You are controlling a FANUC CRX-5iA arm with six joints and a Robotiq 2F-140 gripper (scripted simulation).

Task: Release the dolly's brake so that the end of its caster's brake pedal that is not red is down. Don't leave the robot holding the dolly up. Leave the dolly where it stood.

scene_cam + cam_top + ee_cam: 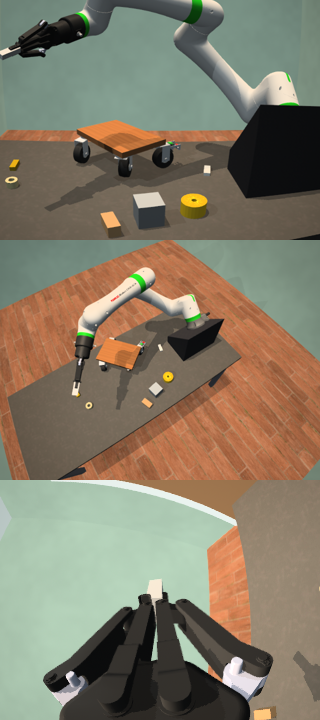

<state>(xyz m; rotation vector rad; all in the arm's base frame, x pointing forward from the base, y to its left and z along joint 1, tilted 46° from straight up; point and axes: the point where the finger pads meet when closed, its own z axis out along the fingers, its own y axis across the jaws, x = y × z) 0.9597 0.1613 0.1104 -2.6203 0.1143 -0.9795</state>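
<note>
The dolly (118,353) has an orange wooden deck and stands on its black casters on the dark table; it also shows in the exterior view (120,138). Its brake pedal (141,343) (172,143) sits on the caster nearest the robot base, with a green end and a red end. I cannot tell which end is lower. My gripper (9,52) (75,391) is shut and empty, with its pale finger pads pressed together. It hangs high in the air, well to the left of the dolly and clear of it. The wrist view shows the closed fingers (155,592).
The black robot base block (276,149) stands at the right. Loose on the table are a small white block (207,170), a yellow ring (193,205), a grey cube (149,209), an orange block (110,223), a cream ring (11,182) and a small yellow block (14,164).
</note>
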